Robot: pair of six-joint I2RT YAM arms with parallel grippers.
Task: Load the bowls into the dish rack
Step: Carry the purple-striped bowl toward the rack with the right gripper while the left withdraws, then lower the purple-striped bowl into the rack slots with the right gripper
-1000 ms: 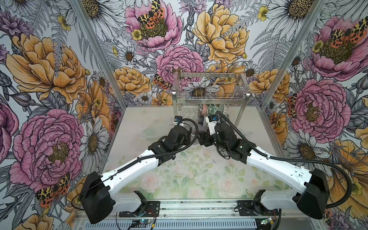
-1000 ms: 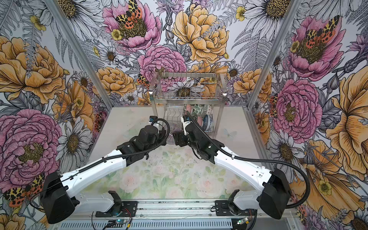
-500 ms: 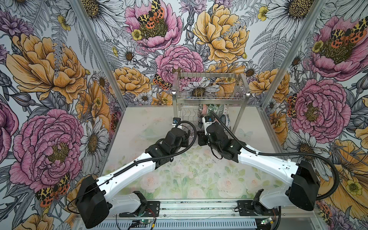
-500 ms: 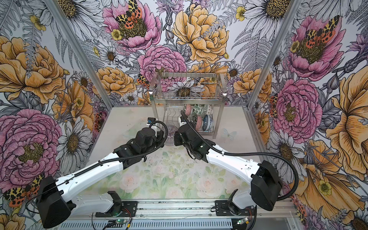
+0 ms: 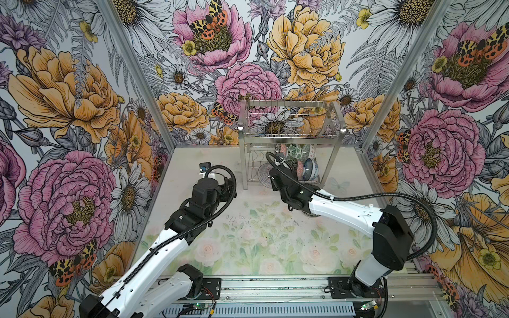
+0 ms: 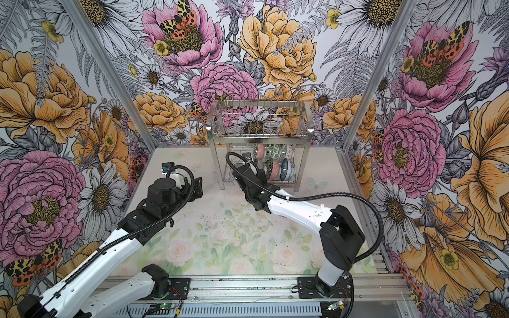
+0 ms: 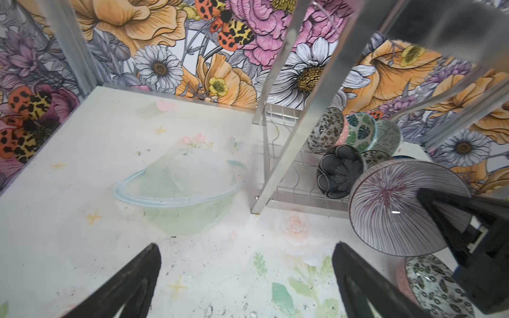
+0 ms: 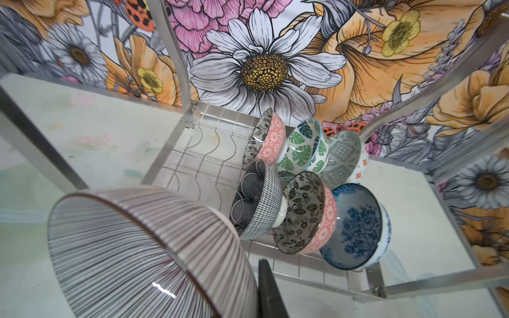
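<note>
Left gripper (image 7: 246,246): fingers wide apart, nothing between them. It hangs over bare table (image 5: 248,247), left of the rack (image 5: 289,135) and short of its front-left leg.

Rack: two tiers, at the back wall, right of centre. The left half of the lower tier shows wavy wire dividers.

Striped bowl (image 8: 143,247): off the table, tipped on edge, at the front of that left half, opening turned toward the left arm. The right gripper (image 7: 425,196) is clamped on its rim. One finger lies inside the bowl in the left wrist view; the other runs along the outside in the right wrist view. Cannot tell whether the bowl touches the wire.

Right half of the lower tier: six bowls on edge, two rows of three, packed close.
- Back row, left to right: black-leaf bowl (image 8: 264,137), green-leaf bowl (image 8: 300,148), diamond bowl (image 8: 343,157).
- Front row: grid bowl (image 8: 256,201), pink-sided bowl (image 8: 303,212), blue bowl (image 8: 355,225).

Loose bowl (image 7: 435,286): black leaf print inside, upright on the table beneath the right arm, in front of the rack.
</note>
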